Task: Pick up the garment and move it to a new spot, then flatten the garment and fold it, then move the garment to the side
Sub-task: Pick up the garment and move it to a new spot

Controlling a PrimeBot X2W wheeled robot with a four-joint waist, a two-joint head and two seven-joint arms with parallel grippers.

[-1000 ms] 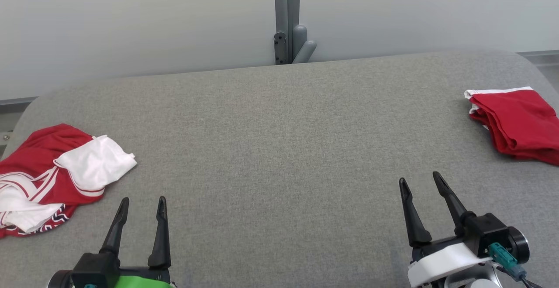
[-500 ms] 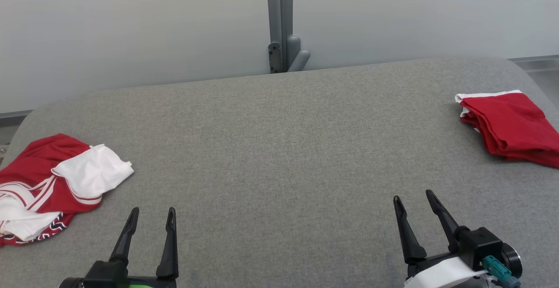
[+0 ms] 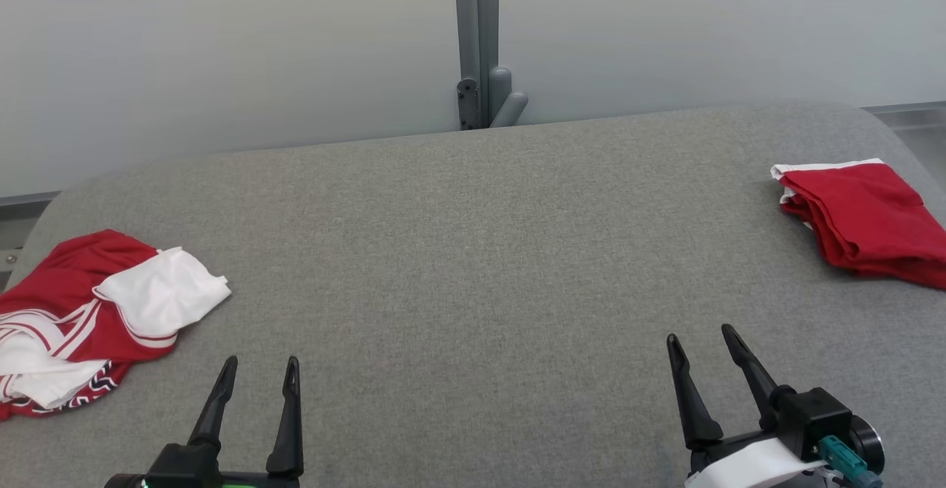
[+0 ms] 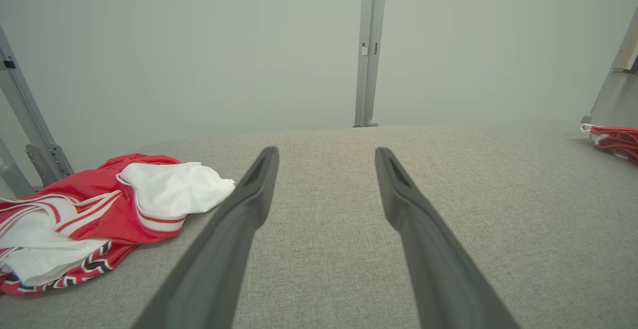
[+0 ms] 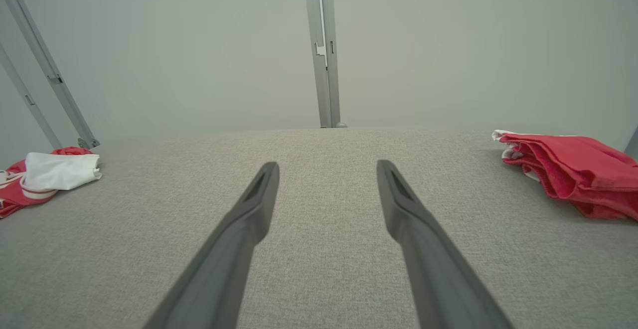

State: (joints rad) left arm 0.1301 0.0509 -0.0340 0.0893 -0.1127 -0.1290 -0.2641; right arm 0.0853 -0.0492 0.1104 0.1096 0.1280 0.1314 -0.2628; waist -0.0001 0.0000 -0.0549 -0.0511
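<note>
At the counter's (image 3: 473, 251) left edge the crumpled garment (image 3: 89, 310) is lying in a loose heap, red cloth with white panels and striped trim bunched over it, and a patterned hem is showing along its near side. It is resting flat on the grey surface, and nothing is touching it.

Just to its right, near the front edge, I am holding my left hand (image 3: 261, 362) wide, both fingers pointing toward the far edge and gripping nothing. From my left wrist, that hand (image 4: 326, 152) is spreading over bare grey fabric, with the crumpled garment (image 4: 99, 214) lying beside its left finger but apart from it.

Behind the middle of the far edge a grey post (image 3: 477, 44) is standing against the pale wall (image 3: 222, 52).

Further right, also near the front edge, I am keeping my right hand (image 3: 699, 333) wide and empty, its fingers leaning slightly to the left. From my right wrist, this hand (image 5: 327, 164) is hovering over bare counter.

At the right edge, toward the far right corner, a folded garment (image 3: 865, 222) is lying in red layers with a white band along its far side, well apart from my right hand.
</note>
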